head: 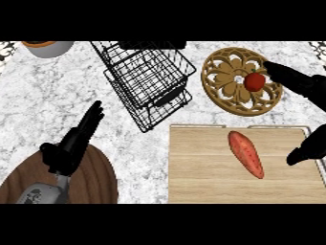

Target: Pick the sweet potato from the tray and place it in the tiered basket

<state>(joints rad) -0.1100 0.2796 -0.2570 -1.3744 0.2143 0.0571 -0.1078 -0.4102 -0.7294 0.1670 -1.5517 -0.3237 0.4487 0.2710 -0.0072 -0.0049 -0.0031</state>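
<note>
Orange-red sweet potato lies flat on the pale wooden tray, near the tray's centre. Its long axis runs from upper left to lower right, the upper end near the tray's far edge, the lower end toward the near right corner. Bare tray surface lies open to its left and right.

Right hand comes in from the right edge. Its fingers are spread straight over a carved round wooden trivet, ending beside a small red tomato-like item resting on it. The thumb hangs apart from them, above the tray's right edge, near the sweet potato but clear of it. The hand holds nothing.

Black wire tiered basket stands on the marble counter, left of the trivet and beyond the tray's far left corner, well apart from the sweet potato.

Left hand rests at lower left, fingers straight and upward, over the rim of a dark round wooden board.

A grey bowl sits at the far left edge.
</note>
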